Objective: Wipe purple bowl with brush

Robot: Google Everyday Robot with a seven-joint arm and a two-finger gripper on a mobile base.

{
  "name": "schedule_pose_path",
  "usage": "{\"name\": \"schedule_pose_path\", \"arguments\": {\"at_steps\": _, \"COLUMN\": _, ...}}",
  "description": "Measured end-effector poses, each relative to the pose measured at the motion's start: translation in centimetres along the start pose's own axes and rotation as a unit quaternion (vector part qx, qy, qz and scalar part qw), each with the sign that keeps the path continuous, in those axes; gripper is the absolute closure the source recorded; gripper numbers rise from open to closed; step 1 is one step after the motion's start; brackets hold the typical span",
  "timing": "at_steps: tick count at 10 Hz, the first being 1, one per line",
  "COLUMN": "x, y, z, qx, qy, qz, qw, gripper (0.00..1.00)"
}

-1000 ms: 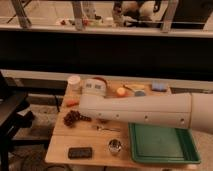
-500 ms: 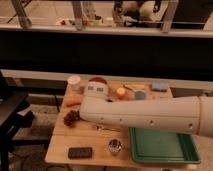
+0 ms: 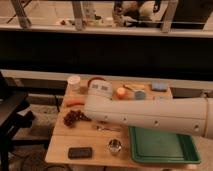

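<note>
My white arm (image 3: 150,115) reaches from the right across the middle of the wooden table (image 3: 62,142). My gripper (image 3: 98,90) is at the arm's far end, a grey-white block just in front of the orange-red bowl (image 3: 96,80) at the back left. The purple bowl and the brush show behind the arm; the arm covers much of the table's middle. A dark maroon lumpy cluster (image 3: 75,117) lies left of the arm's end.
Back row: white cup (image 3: 74,82), orange ball (image 3: 120,92), blue sponge (image 3: 159,86). An orange carrot-like piece (image 3: 75,102) lies at left. In front: thin silver utensil (image 3: 107,128), metal cup (image 3: 115,146), flat black slab (image 3: 80,152), green tray (image 3: 162,145). A dark chair (image 3: 10,115) stands left of the table.
The arm's end has shifted a little toward the table's front. Nothing on the table has visibly moved.
</note>
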Motion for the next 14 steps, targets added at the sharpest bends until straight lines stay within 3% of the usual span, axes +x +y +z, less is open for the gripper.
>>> {"name": "schedule_pose_path", "arguments": {"at_steps": 7, "x": 0.0, "y": -3.3, "z": 1.6, "qx": 0.001, "qy": 0.014, "qz": -0.012, "qw": 0.9998, "gripper": 1.00}}
{"name": "schedule_pose_path", "arguments": {"at_steps": 14, "x": -4.3, "y": -2.8, "z": 1.0, "qx": 0.010, "qy": -0.023, "qz": -0.043, "qw": 0.9988, "gripper": 1.00}}
